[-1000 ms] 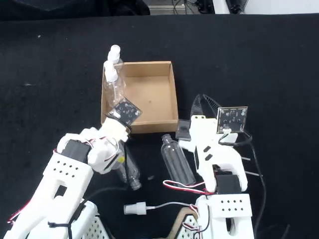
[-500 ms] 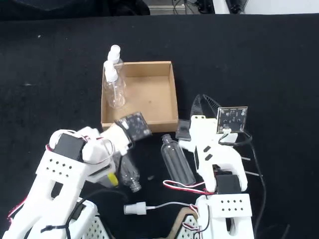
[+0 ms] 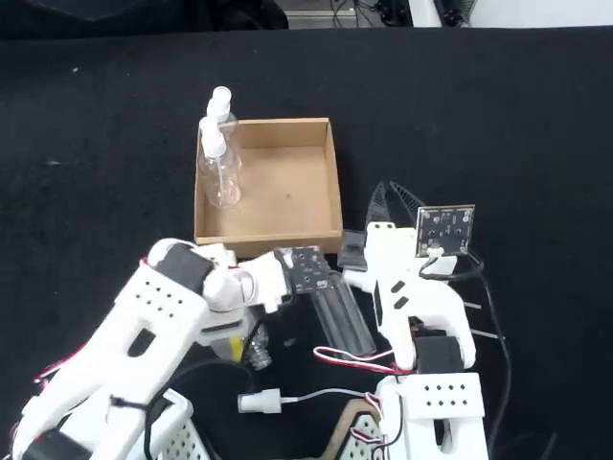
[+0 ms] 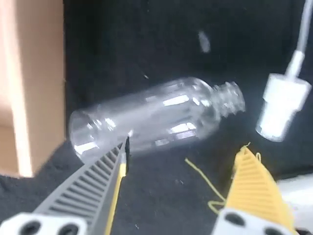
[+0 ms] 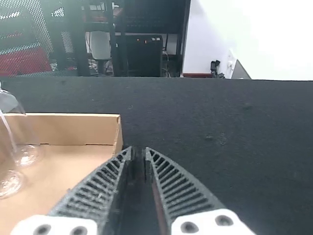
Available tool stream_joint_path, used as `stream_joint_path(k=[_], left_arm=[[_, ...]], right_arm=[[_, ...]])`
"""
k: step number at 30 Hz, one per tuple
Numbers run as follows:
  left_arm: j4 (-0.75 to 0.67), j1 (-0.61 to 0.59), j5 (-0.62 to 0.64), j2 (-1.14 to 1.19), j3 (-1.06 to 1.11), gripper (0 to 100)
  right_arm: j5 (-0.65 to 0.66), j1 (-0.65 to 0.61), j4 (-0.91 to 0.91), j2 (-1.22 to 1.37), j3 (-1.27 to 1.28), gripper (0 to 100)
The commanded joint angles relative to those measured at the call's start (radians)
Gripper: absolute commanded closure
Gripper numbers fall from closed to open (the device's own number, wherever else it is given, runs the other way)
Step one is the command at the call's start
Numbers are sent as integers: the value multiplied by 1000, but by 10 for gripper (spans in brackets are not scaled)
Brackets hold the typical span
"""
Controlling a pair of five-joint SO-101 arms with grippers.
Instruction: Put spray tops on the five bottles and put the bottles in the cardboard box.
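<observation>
Grasp step: hovering released left gripper (image 4: 185, 149) over lying clear plastic bottle (image 4: 156, 117); right gripper (image 5: 138, 152) clenched, empty. Next, probably: clamp bottle, fit white spray top (image 4: 281, 110).

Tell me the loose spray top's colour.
White spray top, clearest in the left wrist view.
</observation>
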Motion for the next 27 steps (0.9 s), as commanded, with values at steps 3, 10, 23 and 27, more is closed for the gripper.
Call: stream_joint_path(k=[3,10,23,27], left_arm=[[-81,19,-8,61,-18,691],[-127,-30,-97,80,-8,692],[-167,-47,-100,80,76,692],[-166,-48,-97,71,119,696]], right_arm=[[8,26,-21,-18,-31,980],[14,12,-21,-18,-30,980],[-87,115,-21,-18,-47,980],[-84,114,-21,-18,-47,980]])
